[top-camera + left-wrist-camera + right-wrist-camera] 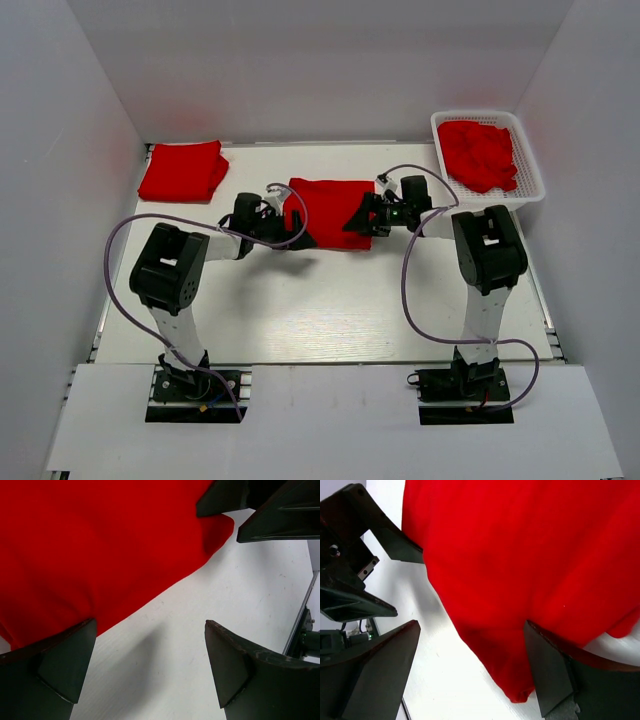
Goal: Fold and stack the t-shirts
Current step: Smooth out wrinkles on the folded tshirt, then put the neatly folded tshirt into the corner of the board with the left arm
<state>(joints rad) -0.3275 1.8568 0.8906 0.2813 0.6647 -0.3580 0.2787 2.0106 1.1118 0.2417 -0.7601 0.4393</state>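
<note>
Far left, a folded shirt (183,171) sits at the back wall, well apart. My left gripper (288,236), jaws spread and empty, is at the middle shirt (330,205), on its left edge. That shirt lies mid-table, long axis left-right. My right gripper (358,224), also spread, straddles its right edge. Bare table (320,310) lies nearer me. More shirts (480,155) fill the basket (476,114), far right.

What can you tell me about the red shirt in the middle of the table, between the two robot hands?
The middle shirt is plain bright red cloth, soft-looking, no print. It lies on the white table, folded into a rough rectangle. The left gripper and right gripper sit low at its sides, both open. A corner of cloth lies between the right one's fingers; whether either touches it is unclear.
</note>
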